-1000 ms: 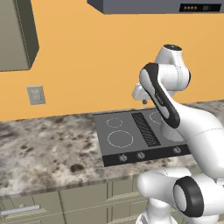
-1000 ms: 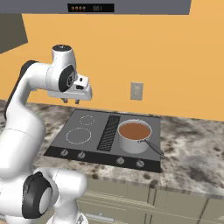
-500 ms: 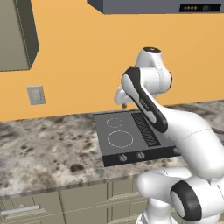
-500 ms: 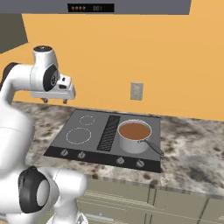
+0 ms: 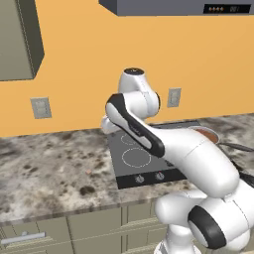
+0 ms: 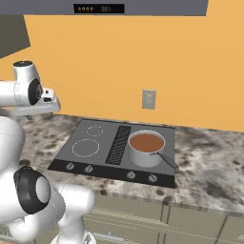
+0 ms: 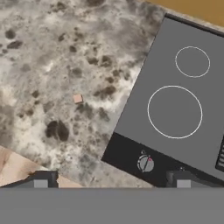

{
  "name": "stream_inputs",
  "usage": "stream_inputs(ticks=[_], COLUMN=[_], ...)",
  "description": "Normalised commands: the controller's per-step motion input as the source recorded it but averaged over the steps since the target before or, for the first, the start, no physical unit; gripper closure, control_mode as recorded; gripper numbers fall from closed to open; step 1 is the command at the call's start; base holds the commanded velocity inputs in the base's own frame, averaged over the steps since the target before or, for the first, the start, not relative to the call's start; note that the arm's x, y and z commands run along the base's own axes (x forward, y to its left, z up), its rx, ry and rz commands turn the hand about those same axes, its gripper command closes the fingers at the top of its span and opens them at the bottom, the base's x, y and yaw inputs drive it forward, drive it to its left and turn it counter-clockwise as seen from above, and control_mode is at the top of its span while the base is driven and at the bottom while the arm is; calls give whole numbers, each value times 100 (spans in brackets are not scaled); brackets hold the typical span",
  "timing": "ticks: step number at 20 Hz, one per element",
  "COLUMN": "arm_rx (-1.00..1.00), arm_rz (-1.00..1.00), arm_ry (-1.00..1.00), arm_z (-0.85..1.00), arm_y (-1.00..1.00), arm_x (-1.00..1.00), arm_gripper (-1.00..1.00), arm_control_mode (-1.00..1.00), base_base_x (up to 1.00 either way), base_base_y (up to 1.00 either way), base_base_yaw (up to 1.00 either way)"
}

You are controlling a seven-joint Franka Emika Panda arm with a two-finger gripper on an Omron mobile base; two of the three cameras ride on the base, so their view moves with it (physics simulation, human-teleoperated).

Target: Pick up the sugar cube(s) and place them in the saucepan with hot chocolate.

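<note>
Gripper (image 7: 111,183) high over granite counter (image 7: 52,52), jaws wide apart. 1 sugar cube (image 7: 77,99) at 11 o'clock. Saucepan (image 6: 146,148) on stove (image 6: 95,150).

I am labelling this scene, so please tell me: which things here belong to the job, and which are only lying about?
Belong to the job:
- sugar cube, on the granite counter left of the cooktop
- saucepan with hot chocolate, on the cooktop
- hand, high above the counter, holding nothing

Only lying about:
- cooktop with burner rings and knobs
- wall outlet
- range hood
</note>
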Motion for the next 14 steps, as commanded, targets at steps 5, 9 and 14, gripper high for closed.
stream_inputs(ticks=[5, 9, 14], arm_rx=[-22, -10, -5], arm_rz=[20, 12, 0], arm_ry=[11, 14, 0], arm_z=[-64, -44, -31], arm_y=[88, 24, 0], arm_x=[17, 0, 0], arm_gripper=[-100, -100, -100], arm_control_mode=[-100, -100, -100], base_base_x=[0, 0, 0], base_base_y=[0, 0, 0], base_base_yaw=[0, 0, 0])
